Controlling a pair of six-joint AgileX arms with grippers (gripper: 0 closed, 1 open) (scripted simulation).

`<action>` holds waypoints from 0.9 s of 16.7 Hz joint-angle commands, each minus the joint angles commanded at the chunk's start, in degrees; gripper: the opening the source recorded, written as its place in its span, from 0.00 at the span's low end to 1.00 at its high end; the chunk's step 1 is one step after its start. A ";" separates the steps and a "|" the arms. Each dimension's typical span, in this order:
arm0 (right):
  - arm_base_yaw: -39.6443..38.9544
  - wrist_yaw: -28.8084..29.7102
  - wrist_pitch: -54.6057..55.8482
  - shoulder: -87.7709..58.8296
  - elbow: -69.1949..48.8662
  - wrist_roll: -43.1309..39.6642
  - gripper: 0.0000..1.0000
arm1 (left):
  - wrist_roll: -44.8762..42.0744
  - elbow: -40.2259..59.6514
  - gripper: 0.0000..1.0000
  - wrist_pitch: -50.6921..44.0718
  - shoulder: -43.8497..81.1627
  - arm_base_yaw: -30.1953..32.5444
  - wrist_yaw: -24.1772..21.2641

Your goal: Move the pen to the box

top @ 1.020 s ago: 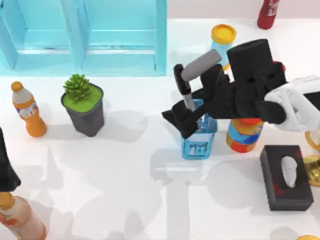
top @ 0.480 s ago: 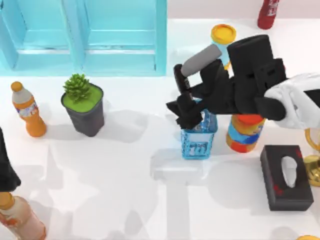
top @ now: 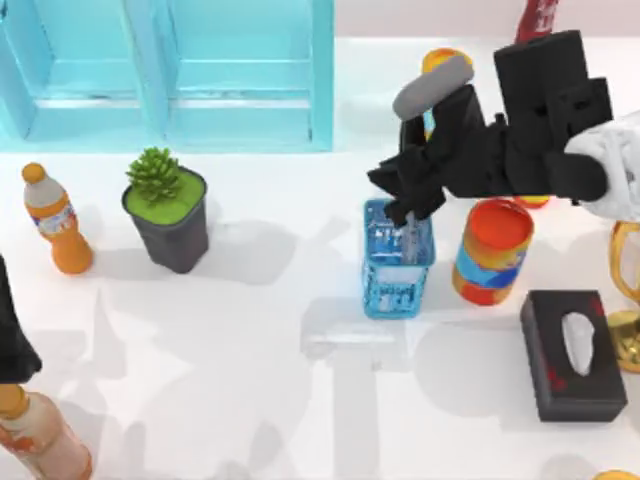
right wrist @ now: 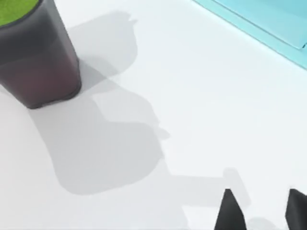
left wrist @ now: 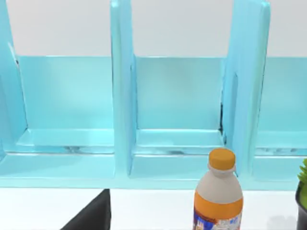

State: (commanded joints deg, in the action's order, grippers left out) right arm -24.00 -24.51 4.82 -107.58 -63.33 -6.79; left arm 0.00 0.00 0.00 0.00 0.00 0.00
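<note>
The pen [top: 411, 240] stands inside the clear blue box [top: 397, 288] at the table's middle right; a whitish length of its barrel shows through the box's open top. My right gripper [top: 408, 205] hovers just above and behind the box's far rim. Its fingers hold the pen, and in the right wrist view the gripper [right wrist: 261, 211] shows two black fingertips [right wrist: 230, 211] standing apart over bare table. My left arm [top: 12, 335] is parked at the left edge of the table.
A turquoise shelf [top: 170, 70] spans the back left. A potted plant [top: 168, 215] and an orange bottle [top: 55, 220] stand at the left. An orange-and-blue can [top: 492, 250] sits beside the box, with a black tissue box [top: 572, 355] at the front right.
My right gripper took hold of the pen in the blue box and has drawn up and back towards the right.
</note>
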 joint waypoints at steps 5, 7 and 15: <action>8.39 -6.14 -20.20 6.28 -4.87 -6.23 0.00 | 0.00 0.00 1.00 0.00 0.00 0.00 0.00; 12.11 -8.48 -27.86 9.72 -6.91 -9.08 0.00 | 0.00 0.00 1.00 0.00 0.00 0.00 0.00; 19.01 -13.64 -37.17 16.71 -11.84 -15.24 0.00 | 0.00 0.00 1.00 0.00 0.00 0.00 0.00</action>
State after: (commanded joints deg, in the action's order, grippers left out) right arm -4.98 -38.15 -32.35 -90.88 -75.17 -22.03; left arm 0.00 0.00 0.00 0.00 0.00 0.00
